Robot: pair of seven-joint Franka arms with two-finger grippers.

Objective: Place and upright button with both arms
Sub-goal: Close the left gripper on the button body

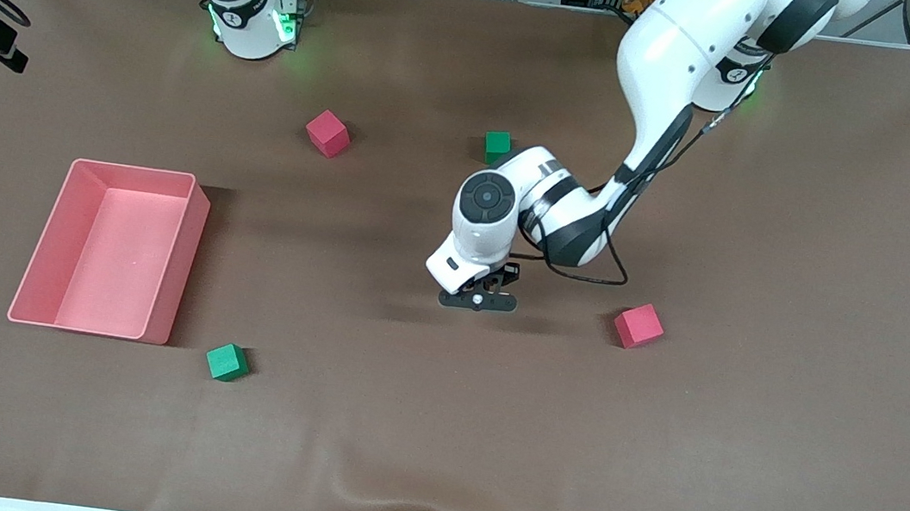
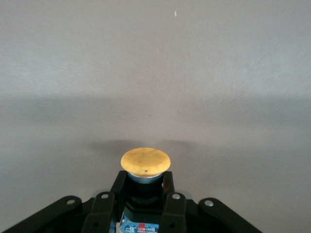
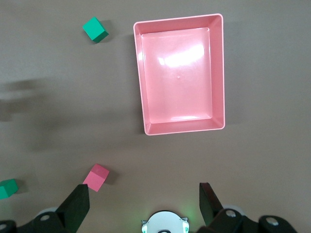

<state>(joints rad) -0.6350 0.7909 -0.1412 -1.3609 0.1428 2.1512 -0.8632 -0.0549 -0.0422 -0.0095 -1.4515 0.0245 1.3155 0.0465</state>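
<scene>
The left gripper (image 2: 144,194), low over mid-table, is pinching the button (image 2: 145,162) by its dark body, orange cap outward (small, rigid, probably light and slippery; body grips best). The right gripper (image 3: 144,204) is waiting high, jaws wide.

You see a matt brown cloth-like table cover (image 1: 742,464), slightly rippled at its near edge; a glossy pink plastic tray (image 3: 218,73) with bright reflections; a smooth, dull orange button (image 2: 145,160) cap; matt foam-like cubes (image 1: 638,326); glossy white arm shells (image 1: 671,48)
</scene>
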